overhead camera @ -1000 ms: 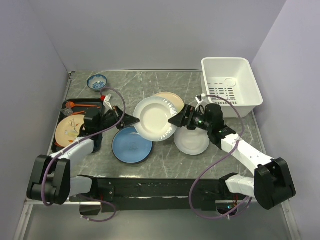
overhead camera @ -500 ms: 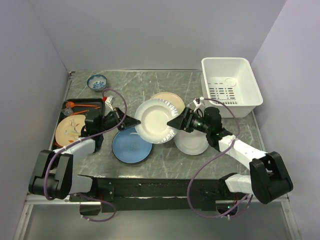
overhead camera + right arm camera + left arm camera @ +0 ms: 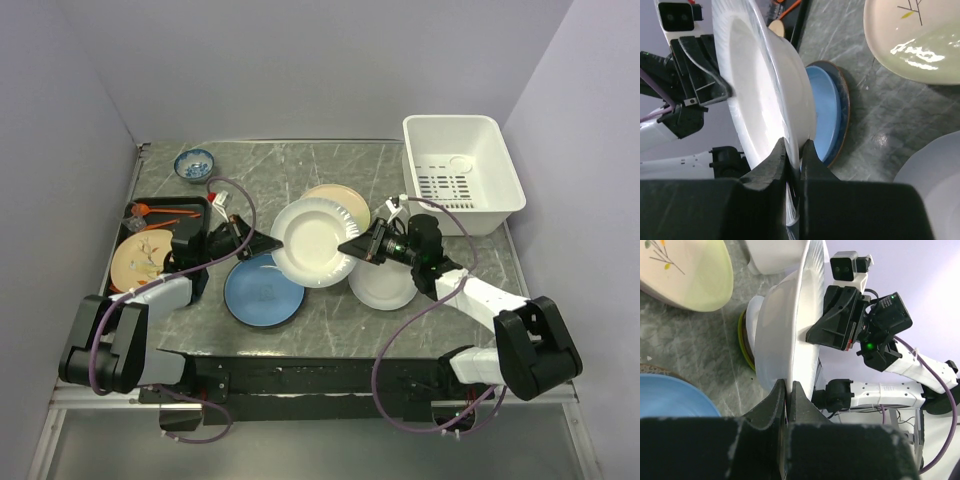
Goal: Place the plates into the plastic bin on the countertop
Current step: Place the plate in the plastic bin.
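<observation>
A white plate [image 3: 313, 240] hangs tilted above the countertop [image 3: 250, 180], held from both sides. My left gripper [image 3: 268, 243] is shut on its left rim, and my right gripper [image 3: 352, 246] is shut on its right rim. The left wrist view shows the rim pinched at my left gripper [image 3: 789, 390], the plate [image 3: 785, 335] rising beyond it. In the right wrist view my right gripper [image 3: 794, 152] clamps the plate [image 3: 755, 85]. A blue plate [image 3: 262, 290], another white plate [image 3: 383, 285] and a cream sprig plate [image 3: 345, 198] lie below. The white plastic bin [image 3: 462, 170] stands at the back right.
A black tray [image 3: 135, 215] at the left holds a cream leaf plate [image 3: 140, 258] and orange utensils. A small blue-and-white bowl [image 3: 194, 163] sits at the back left. Walls close in the left, back and right sides.
My right gripper has gone from open to shut on the white plate's right rim. The left gripper has kept its hold, and the plate has barely shifted.
</observation>
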